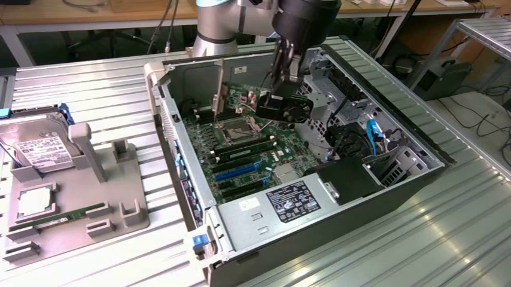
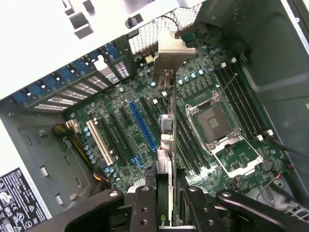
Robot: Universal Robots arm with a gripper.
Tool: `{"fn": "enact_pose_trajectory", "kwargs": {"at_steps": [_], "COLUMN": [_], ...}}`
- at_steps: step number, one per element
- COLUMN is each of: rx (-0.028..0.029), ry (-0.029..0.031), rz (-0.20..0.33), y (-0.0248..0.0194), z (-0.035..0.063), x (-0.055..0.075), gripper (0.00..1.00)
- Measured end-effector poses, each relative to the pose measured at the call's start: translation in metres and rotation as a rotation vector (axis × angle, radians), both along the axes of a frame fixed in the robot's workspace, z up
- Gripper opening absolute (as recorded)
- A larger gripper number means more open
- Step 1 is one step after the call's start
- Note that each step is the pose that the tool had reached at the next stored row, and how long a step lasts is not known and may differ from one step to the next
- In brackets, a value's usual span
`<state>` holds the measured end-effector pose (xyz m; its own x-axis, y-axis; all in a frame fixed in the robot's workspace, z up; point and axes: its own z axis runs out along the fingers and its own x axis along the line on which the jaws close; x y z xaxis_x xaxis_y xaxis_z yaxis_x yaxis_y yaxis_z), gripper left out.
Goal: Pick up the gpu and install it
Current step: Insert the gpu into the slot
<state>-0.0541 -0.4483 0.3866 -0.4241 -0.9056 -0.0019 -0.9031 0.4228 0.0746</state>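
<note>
My gripper [image 2: 166, 205] is shut on the gpu [image 2: 166, 145], which I see edge-on in the wrist view, with its silver bracket [image 2: 171, 50] at the far end. In the exterior view the gripper [image 1: 278, 106] hangs inside the open computer case [image 1: 415, 179], holding the gpu [image 1: 239, 98] upright above the motherboard [image 1: 255, 149] near the case's rear wall. The card hovers over the board between the blue expansion slot [image 2: 142, 123] and the open processor socket [image 2: 215, 123]; I cannot tell whether its lower edge touches a slot.
A grey fixture tray [image 1: 119, 209] at the exterior view's left holds a hard drive [image 1: 36, 146], a processor chip [image 1: 36, 200] and a green memory stick [image 1: 60, 216]. The case walls and drive cage [image 1: 335, 95] crowd the gripper.
</note>
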Motion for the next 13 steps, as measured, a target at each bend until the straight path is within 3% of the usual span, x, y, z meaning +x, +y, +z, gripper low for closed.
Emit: {"fn": "enact_pose_trajectory", "kwargs": {"at_steps": [5, 9, 13], "rx": [0.001, 0.0006, 0.0005], "ry": [-0.0011, -0.0052, -0.0089], "rz": [0.14, 0.196, 0.218], "y": [0.0, -0.0004, -0.0054], "z": [-0.0004, -0.0021, -0.0049], "x": [0.0, 0.0, -0.0003], "gripper": [0.26, 0.26, 0.26]}}
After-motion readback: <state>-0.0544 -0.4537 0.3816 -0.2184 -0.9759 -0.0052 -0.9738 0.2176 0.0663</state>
